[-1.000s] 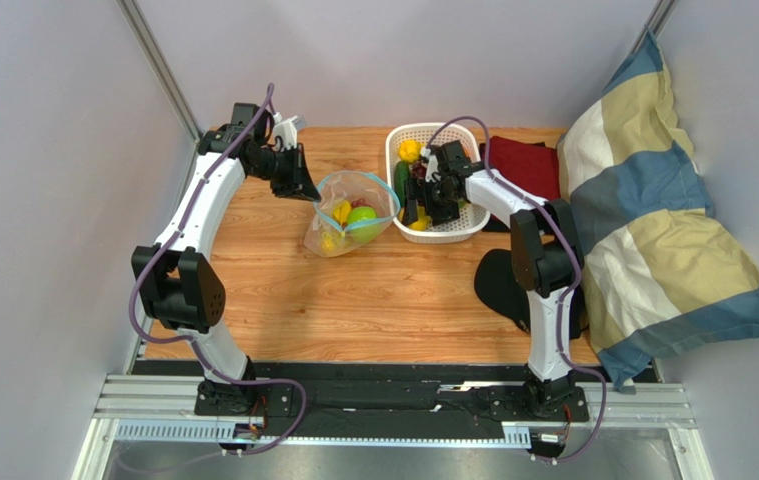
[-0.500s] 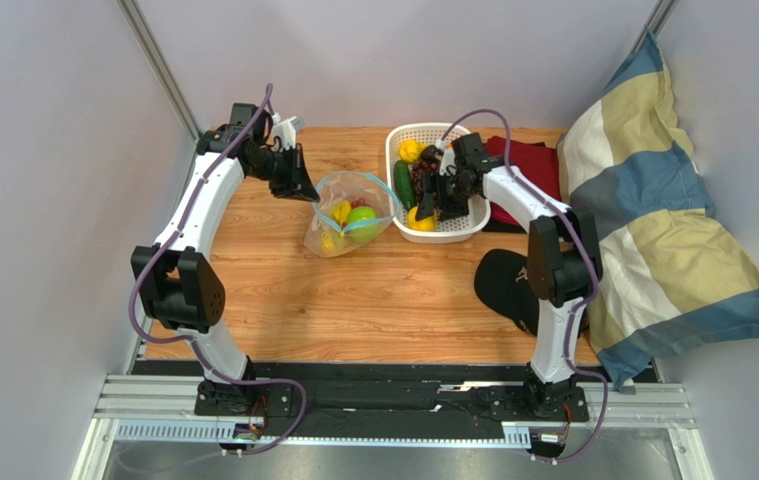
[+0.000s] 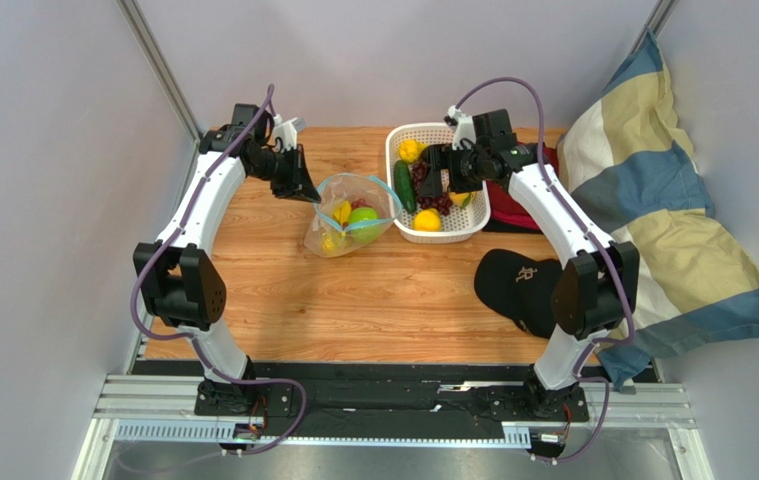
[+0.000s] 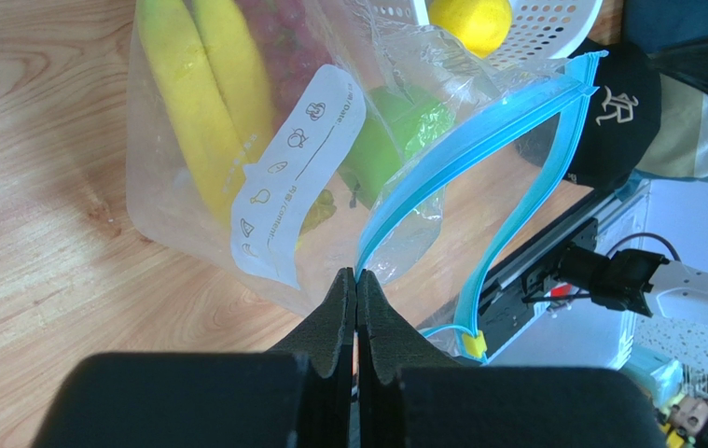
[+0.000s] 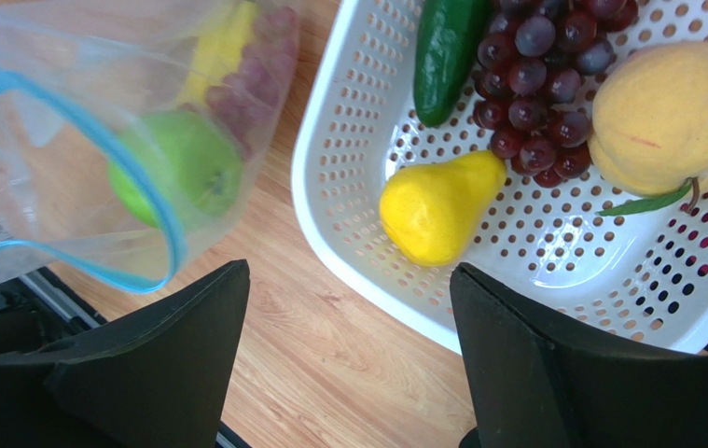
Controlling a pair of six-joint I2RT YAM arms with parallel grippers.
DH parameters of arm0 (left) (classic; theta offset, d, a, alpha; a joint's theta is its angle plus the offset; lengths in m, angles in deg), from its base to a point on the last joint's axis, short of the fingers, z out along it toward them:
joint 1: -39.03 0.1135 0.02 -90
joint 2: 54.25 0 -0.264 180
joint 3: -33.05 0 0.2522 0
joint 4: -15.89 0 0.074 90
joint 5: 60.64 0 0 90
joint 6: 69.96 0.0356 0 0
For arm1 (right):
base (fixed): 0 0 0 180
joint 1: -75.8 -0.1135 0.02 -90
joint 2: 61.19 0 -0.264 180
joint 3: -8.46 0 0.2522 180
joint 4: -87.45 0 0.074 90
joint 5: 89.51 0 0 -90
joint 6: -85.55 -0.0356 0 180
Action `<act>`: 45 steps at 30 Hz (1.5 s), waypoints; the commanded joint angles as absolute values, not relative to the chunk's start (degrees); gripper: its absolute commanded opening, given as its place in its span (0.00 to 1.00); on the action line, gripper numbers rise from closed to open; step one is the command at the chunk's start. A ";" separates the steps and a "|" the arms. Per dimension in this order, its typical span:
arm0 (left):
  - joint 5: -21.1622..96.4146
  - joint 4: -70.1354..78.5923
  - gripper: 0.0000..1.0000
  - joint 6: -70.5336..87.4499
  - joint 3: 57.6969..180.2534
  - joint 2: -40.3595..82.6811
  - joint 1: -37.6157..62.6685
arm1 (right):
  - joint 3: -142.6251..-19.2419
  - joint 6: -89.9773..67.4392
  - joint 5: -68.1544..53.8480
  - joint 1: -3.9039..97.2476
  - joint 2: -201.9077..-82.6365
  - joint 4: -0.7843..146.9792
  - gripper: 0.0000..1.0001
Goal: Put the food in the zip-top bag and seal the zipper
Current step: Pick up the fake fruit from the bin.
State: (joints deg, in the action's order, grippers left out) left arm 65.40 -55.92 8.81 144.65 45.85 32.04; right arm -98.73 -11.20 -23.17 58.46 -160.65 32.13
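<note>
Left claw (image 4: 355, 278) pinches the zip-top bag's (image 4: 297, 177) unsealed zipper (image 4: 441, 166); right claw (image 5: 348, 299) spread, empty; pear (image 5: 437, 207), grapes (image 5: 534, 103), cucumber (image 5: 446, 51) lie unbagged in the basket (image 5: 329, 187).

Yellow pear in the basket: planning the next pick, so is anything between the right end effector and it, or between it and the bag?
Nothing visible lies over the pear; the open right end effector has a clear line to it. Toward the zip-top bag, only the basket's white wall stands between, so lift over it.

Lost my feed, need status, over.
Left tool shut on zip-top bag mouth. Right tool open, empty, above basket. Pear, grapes in basket. Nothing blocking bag.
</note>
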 commanded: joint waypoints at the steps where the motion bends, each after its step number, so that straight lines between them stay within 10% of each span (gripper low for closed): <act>1: 66.54 -55.62 0.00 8.79 146.65 45.95 32.43 | -97.50 -9.73 -18.60 58.13 -166.12 30.63 0.86; 18: 65.40 -55.79 0.00 9.49 144.98 45.34 32.43 | -96.80 -9.29 -13.58 55.32 -178.87 35.81 0.96; 31: 66.28 -56.85 0.00 10.02 145.95 45.33 32.52 | -99.25 -6.83 -20.51 57.96 -168.44 28.53 0.42; 45: 67.60 -57.20 0.00 10.02 147.35 46.04 32.52 | -110.56 -10.08 -31.33 49.89 -155.67 34.14 0.41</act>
